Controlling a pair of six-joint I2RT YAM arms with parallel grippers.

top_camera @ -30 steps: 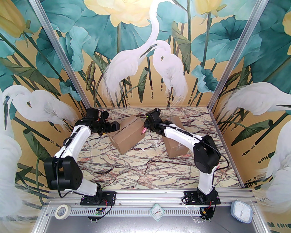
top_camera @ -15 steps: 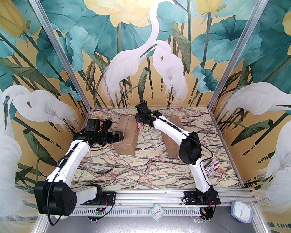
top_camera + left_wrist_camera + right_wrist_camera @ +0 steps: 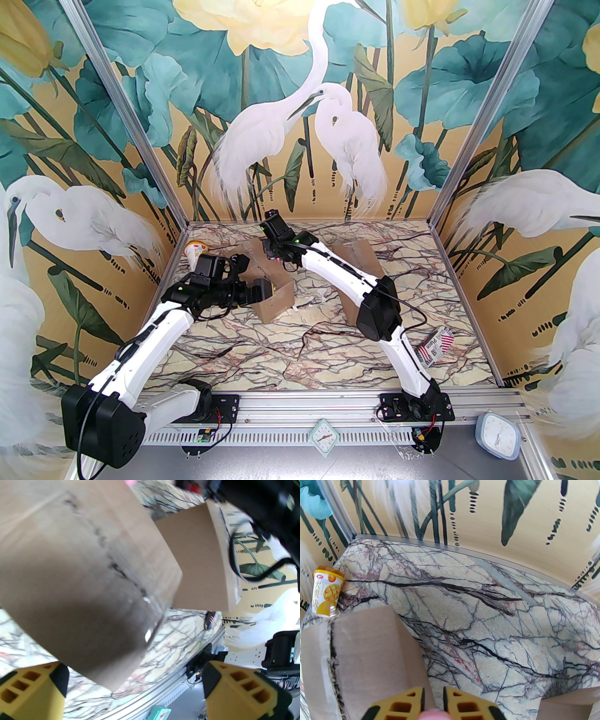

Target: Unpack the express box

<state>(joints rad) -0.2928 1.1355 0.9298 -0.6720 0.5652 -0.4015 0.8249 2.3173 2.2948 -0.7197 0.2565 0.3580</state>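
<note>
The express box (image 3: 280, 299), brown cardboard with a ragged slit along its taped top seam, lies left of centre on the marble table. My left gripper (image 3: 261, 290) stands wide open at its near left corner. In the left wrist view the box (image 3: 82, 580) is blurred just beyond that gripper (image 3: 134, 671), its yellow fingers (image 3: 241, 691) spread either side of the corner. My right gripper (image 3: 276, 255) hovers over the box's far end, shut on a small pink tool (image 3: 433, 714). Below it lie the box top (image 3: 375, 644) and the dark slit.
A second cardboard box (image 3: 363, 255) lies right of centre, partly under the right arm. A yellow-and-white mango cup (image 3: 193, 250) stands in the far left corner, also in the right wrist view (image 3: 327, 590). A striped packet (image 3: 437, 346) lies near the right arm's base.
The express box has swung round. My left arm moved right and towards the near edge, uncovering the cup. My right gripper travelled left and farther back over the box.
</note>
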